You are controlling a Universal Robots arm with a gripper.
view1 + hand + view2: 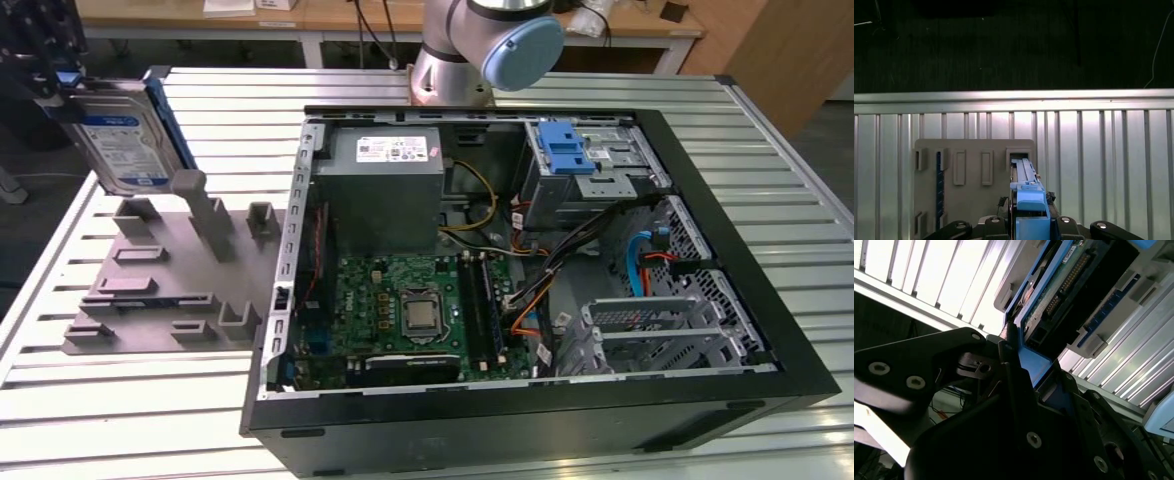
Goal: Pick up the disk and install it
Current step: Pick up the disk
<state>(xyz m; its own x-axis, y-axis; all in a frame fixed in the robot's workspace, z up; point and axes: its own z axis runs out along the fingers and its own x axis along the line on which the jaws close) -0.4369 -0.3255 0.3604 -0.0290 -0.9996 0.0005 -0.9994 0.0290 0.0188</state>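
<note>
In the exterior view the disk (124,140), silver with a white-and-blue label and a blue caddy frame, stands on edge at the far left, above the grey fixture plate (154,290). My gripper (56,82) is shut on its top end. The first wrist view looks down the disk (1026,195) edge-on, with the fixture (974,172) and its slots beneath and my gripper (1029,225) clamping the blue caddy. In the second wrist view the disk (1069,280) shows its connector side, with my gripper (1024,365) closed on the caddy edge. I cannot tell whether the disk still touches the fixture.
The open computer case (534,440) lies on the slatted metal table (134,400), to the exterior view's right of the fixture. Inside are a grey power supply (380,185), a motherboard (407,310) and a drive bay with a blue latch (567,150). The arm's base (474,50) stands behind the case.
</note>
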